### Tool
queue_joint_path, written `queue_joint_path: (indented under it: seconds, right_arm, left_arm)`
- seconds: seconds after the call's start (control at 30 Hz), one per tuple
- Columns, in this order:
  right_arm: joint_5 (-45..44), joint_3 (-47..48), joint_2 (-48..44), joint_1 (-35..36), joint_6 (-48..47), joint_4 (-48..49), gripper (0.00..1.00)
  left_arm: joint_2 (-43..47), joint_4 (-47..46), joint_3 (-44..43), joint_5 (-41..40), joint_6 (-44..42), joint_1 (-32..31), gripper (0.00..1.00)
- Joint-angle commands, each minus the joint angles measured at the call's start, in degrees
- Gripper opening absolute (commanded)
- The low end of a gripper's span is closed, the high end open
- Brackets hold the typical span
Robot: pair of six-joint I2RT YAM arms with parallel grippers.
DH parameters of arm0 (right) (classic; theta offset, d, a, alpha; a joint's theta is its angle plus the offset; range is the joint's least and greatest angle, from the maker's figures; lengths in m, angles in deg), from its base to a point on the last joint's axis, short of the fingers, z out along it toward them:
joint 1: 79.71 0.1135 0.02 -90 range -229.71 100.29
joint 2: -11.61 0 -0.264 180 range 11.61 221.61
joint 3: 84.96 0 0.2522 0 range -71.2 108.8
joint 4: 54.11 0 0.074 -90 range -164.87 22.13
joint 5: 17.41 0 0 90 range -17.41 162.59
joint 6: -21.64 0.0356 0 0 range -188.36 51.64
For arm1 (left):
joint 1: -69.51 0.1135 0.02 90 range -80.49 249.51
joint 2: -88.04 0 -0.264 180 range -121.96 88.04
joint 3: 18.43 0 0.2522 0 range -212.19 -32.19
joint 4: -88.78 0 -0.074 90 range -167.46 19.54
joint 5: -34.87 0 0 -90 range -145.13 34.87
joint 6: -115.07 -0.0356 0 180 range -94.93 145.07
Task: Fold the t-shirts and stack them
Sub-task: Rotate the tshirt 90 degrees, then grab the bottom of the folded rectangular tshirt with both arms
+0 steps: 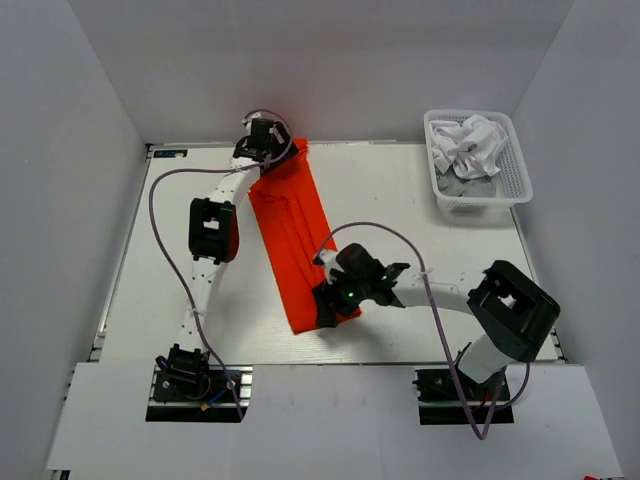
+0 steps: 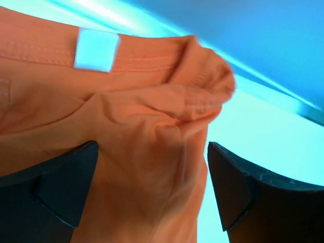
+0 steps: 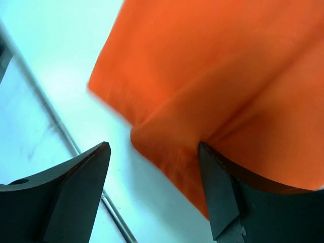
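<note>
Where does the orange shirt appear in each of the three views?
Top view: the orange shirt lies as a long slanted strip in the middle of the table.
Left wrist: it fills the left and middle, bunched.
Right wrist: it fills the upper right.
Shared landmark: the white table under it.

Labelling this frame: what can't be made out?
Top view: the bright orange-red cloth t-shirt's near corner, under the right arm's fingers.
Top view: count of crumpled white and grey shirts in the white plastic lattice basket; too small.
Left wrist: the shirt's white label, blurred.
</note>
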Motion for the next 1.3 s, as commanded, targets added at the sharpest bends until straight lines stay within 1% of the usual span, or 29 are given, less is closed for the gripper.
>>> queue_joint_path:
  seconds: [0.0,0.03,0.07,0.1,0.13,0.2,0.33,0.43,0.47,0.53,0.6,0.63,0.67,0.73,0.77,0.8,0.87,0.9,0.93,0.97,1.0,1.03,1.07,1.1,1.13,1.17,1.2,1.23,1.27]
  right_arm:
    - [9.0,1.4,4.2,4.2,-8.3,-2.6,0.75]
    - [10.2,3.0,5.5,6.5,-9.6,-2.3,0.74]
    - [10.1,4.5,6.0,7.3,-10.6,-3.1,0.74]
    - [9.5,5.3,6.1,8.0,-11.2,-3.4,0.74]
    - [9.4,5.5,6.2,9.5,-12.5,-3.4,0.74]
    - [9.1,6.4,6.0,10.2,-14.0,-3.3,0.74]
    - [7.3,8.6,7.0,12.2,-15.2,-6.4,0.75]
    - [6.1,8.7,5.2,12.8,-15.4,-5.2,0.76]
    - [5.4,8.3,3.8,12.9,-17.5,-4.9,0.76]
    - [3.3,7.7,2.5,12.9,-17.1,-3.1,0.81]
    - [-0.3,7.1,-0.6,12.7,-16.2,-0.9,0.81]
    - [-0.9,6.2,-2.1,12.5,-16.1,0.5,0.87]
    - [-1.9,6.0,-3.3,12.5,-14.6,1.2,0.90]
    - [-2.0,5.2,-5.3,12.3,-14.1,1.1,0.90]
    - [-2.3,4.9,-5.7,12.4,-14.1,3.3,0.90]
    - [-3.9,4.1,-7.2,12.1,-13.2,3.7,0.90]
    - [-6.4,3.4,-7.6,11.8,-12.0,4.1,0.90]
    - [-6.6,3.3,-8.2,11.1,-11.3,3.8,0.90]
    - [-6.6,3.2,-8.3,11.0,-11.2,3.2,0.90]
    - [-6.6,2.8,-8.5,11.0,-11.8,2.4,0.90]
    - [-7.1,2.5,-9.1,10.5,-11.9,2.0,0.90]
    - [-7.1,2.3,-9.4,10.5,-12.3,1.9,0.90]
    - [-7.4,1.1,-10.0,10.2,-13.0,0.0,0.90]
    - [-8.1,0.9,-10.8,9.8,-13.1,-1.2,0.90]
    - [-8.4,0.7,-11.8,9.8,-13.1,-1.6,0.90]
    - [-8.7,0.3,-12.2,9.6,-13.1,-2.3,0.90]
    - [-9.2,-0.1,-12.7,9.2,-12.7,-3.8,0.90]
    - [-9.2,-0.8,-14.7,9.1,-12.5,-4.1,0.90]
    - [-9.1,-1.3,-15.2,9.2,-12.4,-5.2,0.90]
  left_arm:
    - [-5.1,-9.2,3.9,18.7,-1.9,-2.2,1.00]
    - [-5.1,-12.6,7.1,18.7,-0.9,-2.2,1.00]
    - [-5.1,-15.5,6.6,18.1,0.0,-2.2,1.00]
    - [-5.6,-15.5,5.0,18.1,0.0,-2.2,1.00]
    - [-8.4,-15.5,0.2,18.1,0.0,-2.2,1.00]
    - [-10.3,-15.5,-2.9,18.8,0.8,-2.2,1.00]
    - [-7.8,-21.7,2.8,17.1,2.1,-2.2,1.00]
    - [-7.3,-21.7,-0.5,17.6,2.1,-2.2,1.00]
    - [-7.3,-21.7,-0.5,18.4,1.6,-2.2,1.00]
    - [-3.4,-22.4,1.0,18.4,1.1,-2.2,1.00]
    - [-0.3,-22.9,2.4,18.4,-0.3,-2.2,1.00]
    - [1.1,-22.9,2.4,18.4,-0.9,-2.2,1.00]
    - [3.9,-22.1,1.6,18.4,-2.2,-2.2,1.00]
    - [7.3,-19.3,0.2,19.6,-4.0,-2.2,1.00]
    - [9.5,-18.2,0.2,20.2,-4.9,-2.2,1.00]
    - [14.8,-17.0,2.5,20.2,-6.2,-2.2,1.00]
    - [21.2,-14.1,6.5,20.9,-8.1,-2.2,1.00]
    - [24.4,-13.5,11.7,20.9,-10.5,-2.2,1.00]
    - [31.0,-12.5,14.5,20.3,-11.5,-2.2,1.00]
    - [34.3,-10.4,17.6,20.3,-12.6,-2.2,1.00]
    - [37.6,-9.9,25.2,18.9,-14.9,-2.2,1.00]
    - [41.0,-9.2,29.6,17.4,-15.6,-2.7,1.00]
    - [47.9,-8.6,34.4,15.6,-15.6,-2.7,1.00]
    - [51.6,-8.6,45.0,13.4,-14.8,-2.7,1.00]
    - [55.4,-9.3,51.0,12.4,-13.2,-3.3,1.00]
    - [59.1,-12.3,62.5,11.6,-11.9,-3.3,1.00]
    - [66.2,-13.6,67.6,11.6,-11.9,-3.3,1.00]
    - [69.4,-13.7,71.9,11.6,-9.3,-3.9,1.00]
    - [72.2,-13.7,79.2,11.0,-8.1,-4.5,1.00]
